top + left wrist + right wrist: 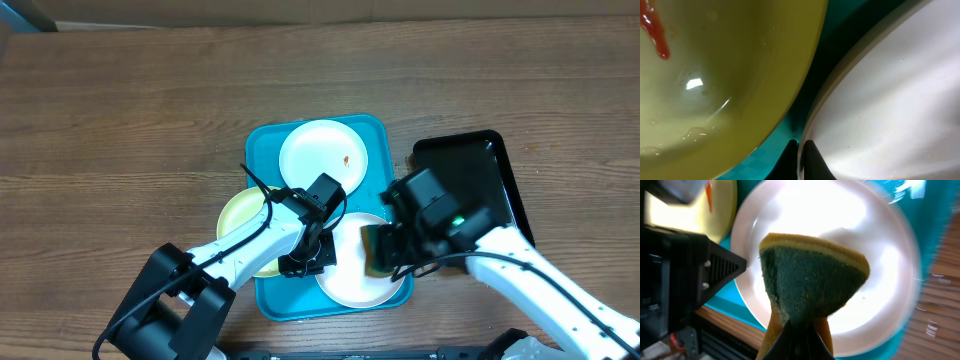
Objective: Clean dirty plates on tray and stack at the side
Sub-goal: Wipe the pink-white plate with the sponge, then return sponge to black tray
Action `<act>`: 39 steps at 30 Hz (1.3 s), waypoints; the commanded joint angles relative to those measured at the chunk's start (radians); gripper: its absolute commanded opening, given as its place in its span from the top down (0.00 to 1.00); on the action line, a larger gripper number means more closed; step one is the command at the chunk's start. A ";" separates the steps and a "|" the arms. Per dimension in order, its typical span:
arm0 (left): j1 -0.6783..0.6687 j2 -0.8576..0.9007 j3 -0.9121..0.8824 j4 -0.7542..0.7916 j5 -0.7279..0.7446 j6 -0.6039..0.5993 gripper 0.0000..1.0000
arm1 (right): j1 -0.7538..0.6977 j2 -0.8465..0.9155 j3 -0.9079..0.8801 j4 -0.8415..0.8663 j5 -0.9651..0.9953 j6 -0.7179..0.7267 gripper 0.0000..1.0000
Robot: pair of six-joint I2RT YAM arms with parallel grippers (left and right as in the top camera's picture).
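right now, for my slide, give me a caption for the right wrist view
Right gripper pinching a green-and-yellow sponge over the white plate on the blue tray

**Robot lab bench, kitchenware props**

Left arm and right arm — white links, black joints, loose cable — reach in from the near edge of a wood-grain table; mid-table a blue tray carries plates, a white plate nearest; black tray just right; one sponge.

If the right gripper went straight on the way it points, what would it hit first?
Probably the near white plate: the right gripper's sponge points at its middle; depth unclear.
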 commanded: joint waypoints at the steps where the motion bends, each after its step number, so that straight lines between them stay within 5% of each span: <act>1: 0.000 0.019 -0.011 0.002 -0.026 -0.007 0.96 | 0.060 0.034 -0.046 0.065 0.053 0.106 0.96; 11: 0.000 0.019 -0.011 0.016 -0.023 -0.013 0.96 | 0.084 0.179 -0.169 0.237 0.217 0.227 0.96; 16: 0.000 0.019 -0.011 0.015 -0.023 -0.023 0.96 | 0.082 0.203 -0.185 0.121 0.441 0.463 0.96; 25: 0.000 0.019 -0.011 0.008 -0.024 -0.041 0.96 | 0.082 0.203 -0.124 -0.043 0.602 0.659 0.96; 31: 0.000 0.019 -0.011 0.007 -0.025 -0.048 0.96 | 0.082 0.192 -0.007 -0.180 0.686 0.674 0.96; 39: 0.000 0.019 -0.011 0.003 -0.024 -0.053 0.96 | 0.077 0.113 0.161 -0.242 0.674 0.484 0.96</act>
